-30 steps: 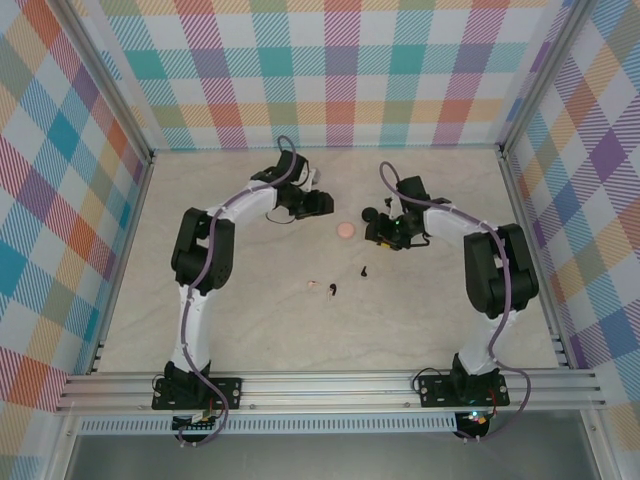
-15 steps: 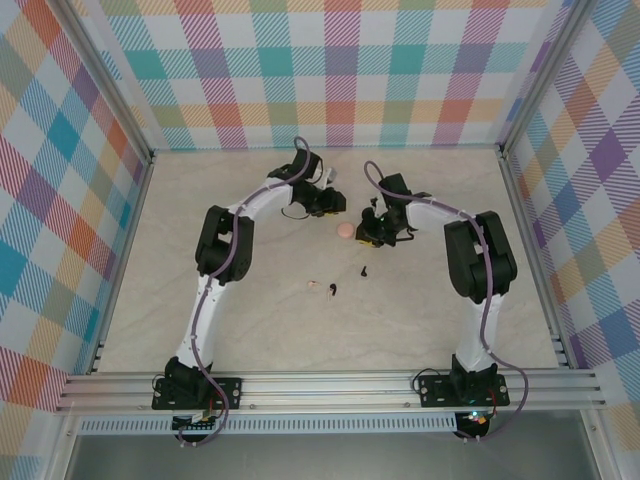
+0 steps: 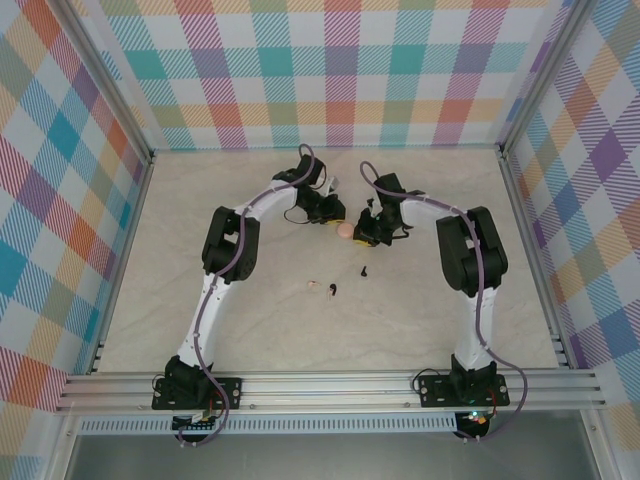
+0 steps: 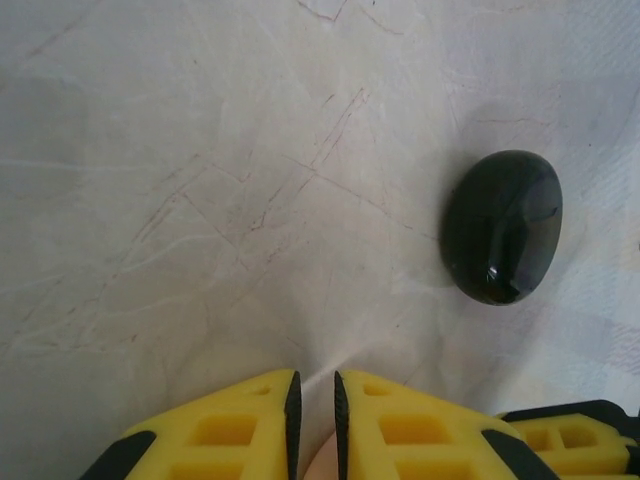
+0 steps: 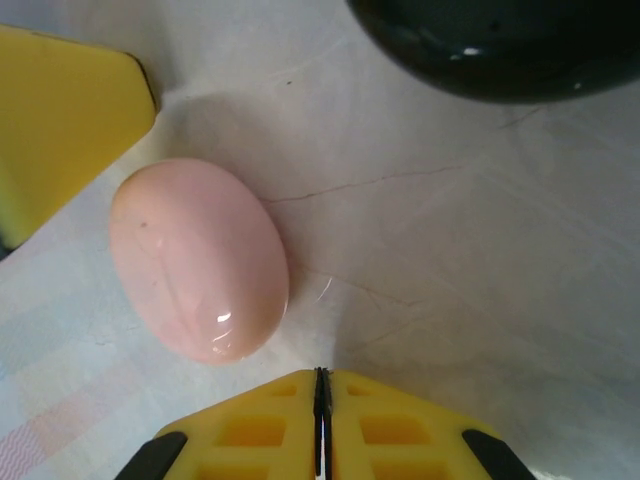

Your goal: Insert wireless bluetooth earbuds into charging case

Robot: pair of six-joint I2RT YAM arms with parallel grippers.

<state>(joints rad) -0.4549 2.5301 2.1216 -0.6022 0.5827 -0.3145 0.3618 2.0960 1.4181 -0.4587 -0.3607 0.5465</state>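
Pink case (image 5: 200, 260): glossy egg-shaped shell lying on the marbled table (image 5: 480, 260). No lid gap is visible, so it is judged to be closed.
Black case (image 4: 502, 227): second glossy ovoid, near the pink case but apart from it.
Whitish earbud (image 3: 312, 285): on the table, well apart from the pink case, toward the arm bases and to its left.
First black earbud (image 3: 331, 290): same side of the pink case, slightly less far left.
Second black earbud (image 3: 364, 270): nearest of the three to the pink case, toward the arm bases and slightly right.
Left gripper (image 4: 313, 400): yellow fingers are drawn together with a thin slit between them and nothing clamped. The tips sit just beside the pink case (a sliver of pink shows beneath them).
Right gripper (image 5: 322, 400): fingers are pressed fully together and hold nothing. The tips sit just beside the pink case, opposite the left gripper.
Weight: judged very light, so an earbud is likely to skid at a nudge.
Stiffness: probably rigid plastic that will not give under the pads.
Surface: probably smooth and rounded, so slippery.
Grip point: across the bulb where it meets the stem, with the jaws coming down from above (orientation is too small to read).
Risk: pinching off-centre may flick an earbud away. The rounded pink case may roll if pushed.
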